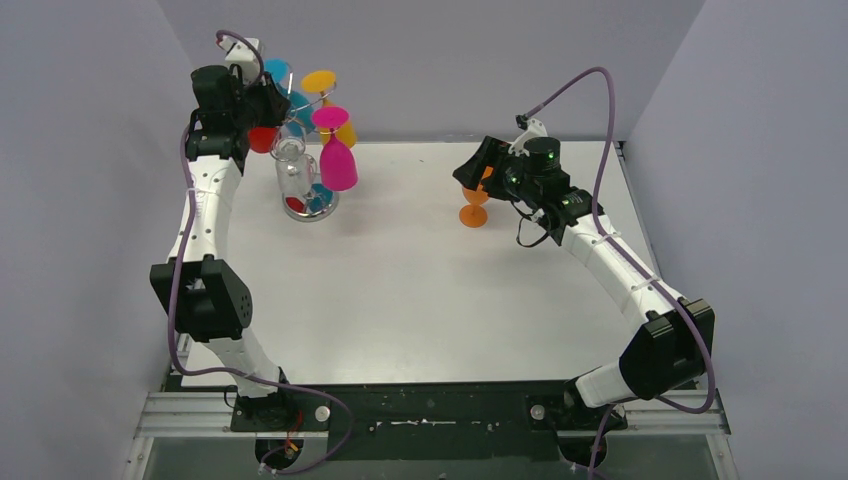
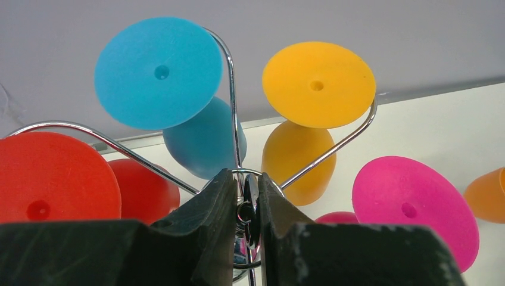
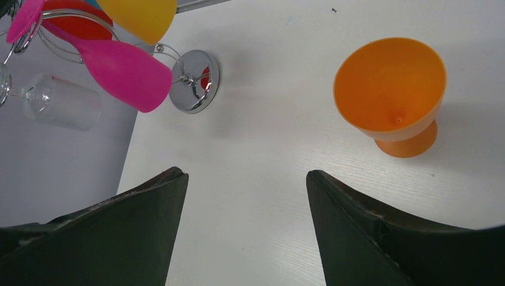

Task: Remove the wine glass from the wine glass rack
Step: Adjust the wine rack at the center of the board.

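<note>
Left wrist view: left gripper pinches nearly shut on the thin stem of the rack, likely steadying it. Right gripper hangs wide open, holding nothing, above the table. The orange wine glass stands upright there, well apart from the rack.

Your white tabletop runs from the near edge back to a pale lavender back wall. Matching walls close it in at the sides, a left wall and a right wall. Along the near edge you have a silver metal rail, with a black plate across its middle and pale crumbs scattered on that plate. In the right wrist view you can make out fine grain in the tabletop and a small dark speck near its far edge.
</note>
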